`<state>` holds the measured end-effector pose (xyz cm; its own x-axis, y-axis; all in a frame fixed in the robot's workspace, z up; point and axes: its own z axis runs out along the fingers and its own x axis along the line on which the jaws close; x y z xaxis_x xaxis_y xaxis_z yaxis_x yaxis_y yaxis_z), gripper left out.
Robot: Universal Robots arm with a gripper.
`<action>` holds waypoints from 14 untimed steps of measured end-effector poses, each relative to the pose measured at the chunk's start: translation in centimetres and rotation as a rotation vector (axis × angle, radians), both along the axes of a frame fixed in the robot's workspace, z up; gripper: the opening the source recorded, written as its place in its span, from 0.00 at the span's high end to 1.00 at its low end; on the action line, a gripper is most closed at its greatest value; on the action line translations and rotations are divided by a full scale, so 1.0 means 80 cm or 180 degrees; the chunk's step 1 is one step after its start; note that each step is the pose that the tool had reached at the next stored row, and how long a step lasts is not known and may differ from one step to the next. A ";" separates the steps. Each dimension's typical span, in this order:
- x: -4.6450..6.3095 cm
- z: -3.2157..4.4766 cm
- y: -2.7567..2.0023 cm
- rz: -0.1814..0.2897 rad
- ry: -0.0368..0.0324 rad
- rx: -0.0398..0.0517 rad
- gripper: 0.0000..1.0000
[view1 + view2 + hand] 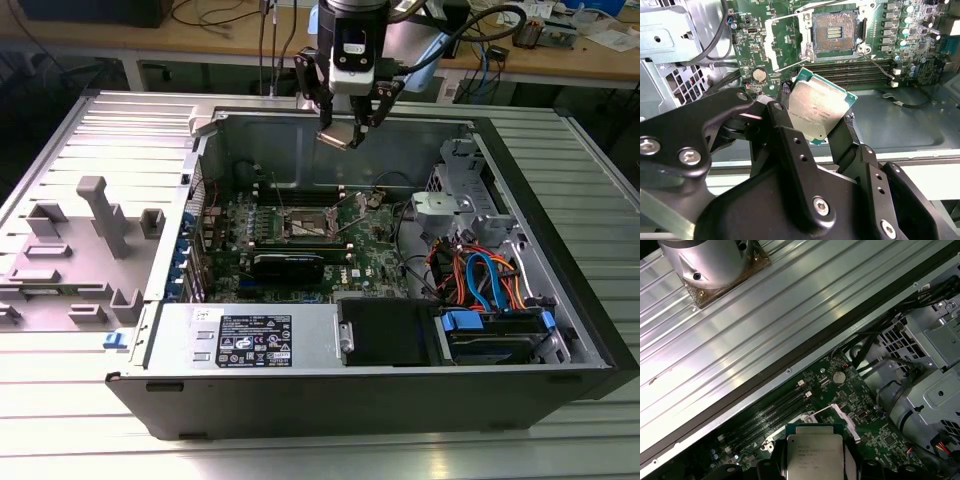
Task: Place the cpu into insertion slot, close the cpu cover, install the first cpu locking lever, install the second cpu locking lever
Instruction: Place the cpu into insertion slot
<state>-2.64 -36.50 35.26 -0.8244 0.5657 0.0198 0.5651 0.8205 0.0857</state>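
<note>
I am looking down into a big open computer case (pixel 380 400) of grey and black metal that lies on its side on a ribbed metal table (pixel 90 440). Inside it lies the flat green circuit board (pixel 372 268). My black two-fingered gripper (pixel 345 135) hangs in the air above the far wall of the case, well apart from the board. Its fingers (pixel 782 117) are pulled in just enough to pinch the chip by two edges. Down on the board, the cpu cover (pixel 771 47), a thin silver metal frame with a big window, is swung open beside the socket. The insertion slot (pixel 835 32), a small dark square hole ringed with silver, is bare. The cpu (pixel 817 110), a little flat square chip with a dull silver top and a green edge, sits tilted between the fingers, off to the side of the slot.
</note>
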 end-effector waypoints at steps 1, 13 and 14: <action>0.000 0.0000 0.0000 0.0000 0.0000 0.0000 0.45; 0.000 -0.0011 0.0000 -0.0125 0.0002 -0.0005 0.45; 0.000 -0.0015 0.0000 -0.0174 0.0002 -0.0006 0.45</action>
